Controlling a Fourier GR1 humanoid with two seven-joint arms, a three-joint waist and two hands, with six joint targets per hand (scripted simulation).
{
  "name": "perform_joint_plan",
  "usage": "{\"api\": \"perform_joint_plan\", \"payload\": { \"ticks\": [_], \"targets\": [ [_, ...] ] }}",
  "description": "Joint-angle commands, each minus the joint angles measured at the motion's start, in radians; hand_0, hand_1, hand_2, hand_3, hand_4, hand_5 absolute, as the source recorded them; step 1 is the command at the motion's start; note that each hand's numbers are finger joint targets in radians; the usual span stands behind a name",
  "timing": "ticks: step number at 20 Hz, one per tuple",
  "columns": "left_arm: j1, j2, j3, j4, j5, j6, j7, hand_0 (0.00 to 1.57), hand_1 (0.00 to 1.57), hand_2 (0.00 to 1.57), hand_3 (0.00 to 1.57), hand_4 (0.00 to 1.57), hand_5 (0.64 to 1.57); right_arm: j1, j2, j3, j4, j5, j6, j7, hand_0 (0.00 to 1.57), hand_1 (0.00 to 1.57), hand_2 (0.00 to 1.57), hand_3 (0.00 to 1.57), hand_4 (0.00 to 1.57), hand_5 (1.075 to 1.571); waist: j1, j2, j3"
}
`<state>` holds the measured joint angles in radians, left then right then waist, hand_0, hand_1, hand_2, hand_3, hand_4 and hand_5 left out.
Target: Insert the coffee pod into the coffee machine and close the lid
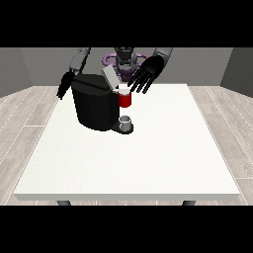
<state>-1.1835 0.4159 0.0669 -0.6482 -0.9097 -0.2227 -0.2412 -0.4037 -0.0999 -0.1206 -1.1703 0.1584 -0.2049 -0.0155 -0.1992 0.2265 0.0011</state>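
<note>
Hovering spread-fingered, the black hand at the view's right [147, 73] hangs just above-right of the raised grey lid [110, 77], nearer than the other hand [64, 85], whose fingers I cannot tell. The coffee pod is white and still sticks up above the red brew head [125, 100], not yet seated, at the front of the black boxy coffee machine [95, 106].

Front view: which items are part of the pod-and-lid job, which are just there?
Job:
- coffee machine, black body
- lid, raised
- red pod holder, with the white pod at its top
- hand at the view's right, fingers spread above the holder

Just there:
- small grey cup on the machine's base
- white table
- hand at the view's left, beside the machine
</note>
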Motion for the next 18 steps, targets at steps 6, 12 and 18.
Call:
{"api": "perform_joint_plan", "payload": {
  "ticks": [6,12,18],
  "targets": [
    [0.217,-0.246,0.174,-0.039,0.270,0.000,-0.052,0.00,0.00,0.00,0.00,0.20,1.571,0.168,-0.009,-0.046,0.084,-0.030,0.009,-0.039,0.00,0.00,0.00,0.00,0.00,1.571,0.159,-0.227,-0.0034],
    [0.395,-0.339,0.357,0.003,0.508,-0.085,-0.107,0.00,0.00,0.00,0.00,0.07,1.571,0.251,-0.002,-0.053,0.074,-0.025,-0.012,-0.056,0.00,0.00,0.00,0.00,0.00,1.571,0.253,-0.352,-0.0032],
    [0.584,-0.413,0.304,-0.011,0.489,-0.045,-0.110,0.00,0.00,0.00,0.00,0.37,1.571,0.234,-0.004,-0.042,0.002,-0.063,0.042,-0.036,0.00,0.00,0.00,0.00,0.00,1.571,0.286,-0.485,-0.0013]
  ]
}}
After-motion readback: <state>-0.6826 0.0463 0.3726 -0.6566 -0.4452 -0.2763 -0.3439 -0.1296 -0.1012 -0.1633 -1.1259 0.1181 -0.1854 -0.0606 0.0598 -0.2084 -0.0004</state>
